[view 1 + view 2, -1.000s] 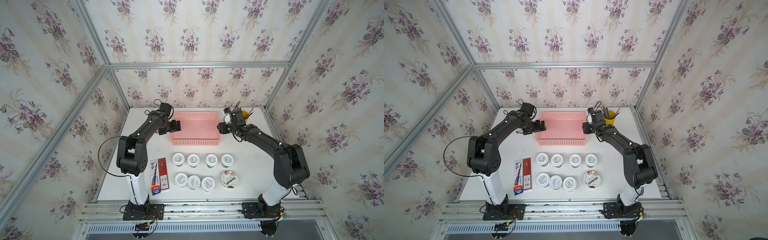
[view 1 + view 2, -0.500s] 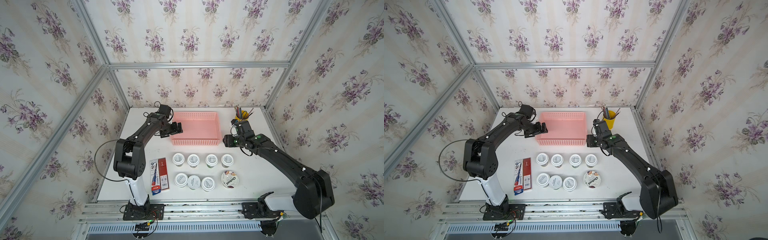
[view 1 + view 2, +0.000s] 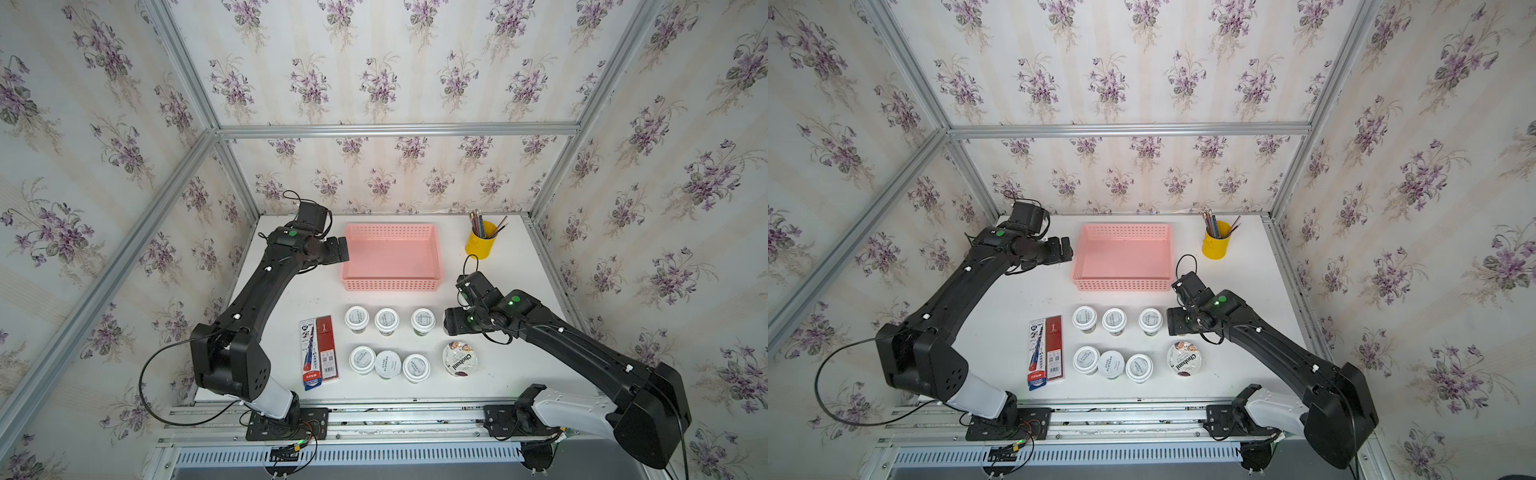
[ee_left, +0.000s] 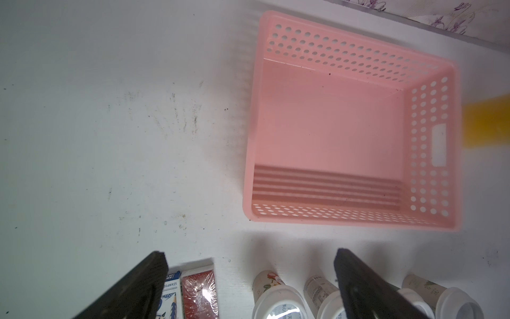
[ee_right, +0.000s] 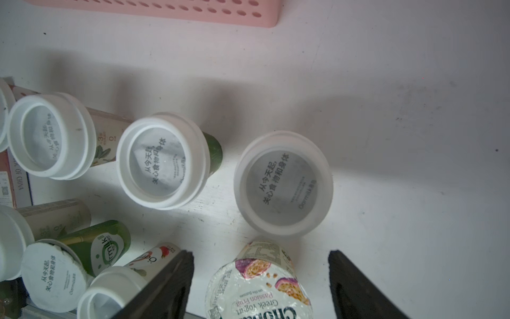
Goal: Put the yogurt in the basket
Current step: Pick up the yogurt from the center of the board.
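Note:
The pink basket (image 3: 390, 284) (image 3: 1123, 285) stands at the back middle of the table with nothing in it; its floor and holed walls take up the upper right of the left wrist view (image 4: 345, 52). The yogurt stands in two rows in front of it: small white-lidded cups (image 3: 386, 321) (image 3: 1114, 320) and the flatter Chobani cup (image 3: 460, 359) (image 5: 262, 287). My right gripper (image 3: 451, 322) (image 5: 260, 252) hangs open over the right end of the back row, covering the cup there (image 5: 283, 183) in both top views. My left gripper (image 3: 343, 249) (image 4: 251, 255) is open beside the basket's left wall, holding nothing.
A yellow pencil cup (image 3: 481, 241) stands at the back right, right of the basket. Two flat pencil packs (image 3: 318, 353) lie left of the yogurt rows. Papered walls and metal rails close the table on three sides.
My right arm has swung from the basket's right wall forward to the back row's right end, and its jaws have widened. The left gripper has risen and shifted a little to the left.

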`<state>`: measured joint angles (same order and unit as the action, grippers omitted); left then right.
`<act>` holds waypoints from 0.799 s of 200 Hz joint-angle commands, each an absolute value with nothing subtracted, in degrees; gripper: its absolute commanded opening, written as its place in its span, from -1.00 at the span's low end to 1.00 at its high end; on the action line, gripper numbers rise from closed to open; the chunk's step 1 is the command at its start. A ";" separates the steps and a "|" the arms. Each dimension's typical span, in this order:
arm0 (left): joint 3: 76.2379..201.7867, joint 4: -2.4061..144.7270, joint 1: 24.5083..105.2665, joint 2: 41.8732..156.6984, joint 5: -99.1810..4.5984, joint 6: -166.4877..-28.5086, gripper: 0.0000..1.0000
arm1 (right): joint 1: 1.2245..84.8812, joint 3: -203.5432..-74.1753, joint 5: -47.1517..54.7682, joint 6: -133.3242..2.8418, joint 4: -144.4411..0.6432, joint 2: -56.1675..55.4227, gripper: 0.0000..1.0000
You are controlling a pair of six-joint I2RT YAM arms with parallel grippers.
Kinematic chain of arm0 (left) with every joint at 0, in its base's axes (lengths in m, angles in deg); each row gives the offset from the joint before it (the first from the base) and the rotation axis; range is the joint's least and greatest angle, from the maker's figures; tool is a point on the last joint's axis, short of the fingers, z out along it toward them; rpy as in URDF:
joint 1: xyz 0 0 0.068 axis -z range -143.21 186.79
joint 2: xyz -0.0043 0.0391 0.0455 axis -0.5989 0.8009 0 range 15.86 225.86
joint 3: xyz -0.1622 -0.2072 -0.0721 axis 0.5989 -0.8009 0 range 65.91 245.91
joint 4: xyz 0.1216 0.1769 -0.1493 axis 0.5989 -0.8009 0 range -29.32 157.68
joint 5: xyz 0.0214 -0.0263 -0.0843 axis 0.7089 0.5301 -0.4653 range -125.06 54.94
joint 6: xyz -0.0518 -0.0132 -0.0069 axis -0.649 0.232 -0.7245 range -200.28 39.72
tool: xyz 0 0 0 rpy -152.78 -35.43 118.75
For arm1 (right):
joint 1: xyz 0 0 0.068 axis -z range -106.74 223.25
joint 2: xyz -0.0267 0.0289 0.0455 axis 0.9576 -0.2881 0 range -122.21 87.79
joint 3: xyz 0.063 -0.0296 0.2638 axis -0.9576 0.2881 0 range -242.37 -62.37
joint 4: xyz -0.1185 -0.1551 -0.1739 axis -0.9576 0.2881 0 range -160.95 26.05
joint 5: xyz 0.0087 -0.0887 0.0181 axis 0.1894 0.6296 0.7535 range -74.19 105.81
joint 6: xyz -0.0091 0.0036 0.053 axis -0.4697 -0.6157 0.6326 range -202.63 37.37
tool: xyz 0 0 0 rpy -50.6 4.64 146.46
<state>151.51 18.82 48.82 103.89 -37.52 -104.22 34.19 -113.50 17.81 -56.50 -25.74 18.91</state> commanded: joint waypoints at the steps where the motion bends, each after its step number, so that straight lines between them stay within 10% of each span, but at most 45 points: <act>1: 149.51 17.94 48.73 100.28 -33.70 -103.22 0.98 | 33.79 -113.26 20.64 -54.33 -24.52 18.56 0.70; 160: 146.51 18.98 48.71 97.68 -34.07 -103.31 0.98 | 33.86 -112.34 25.01 -58.15 -31.32 10.03 0.76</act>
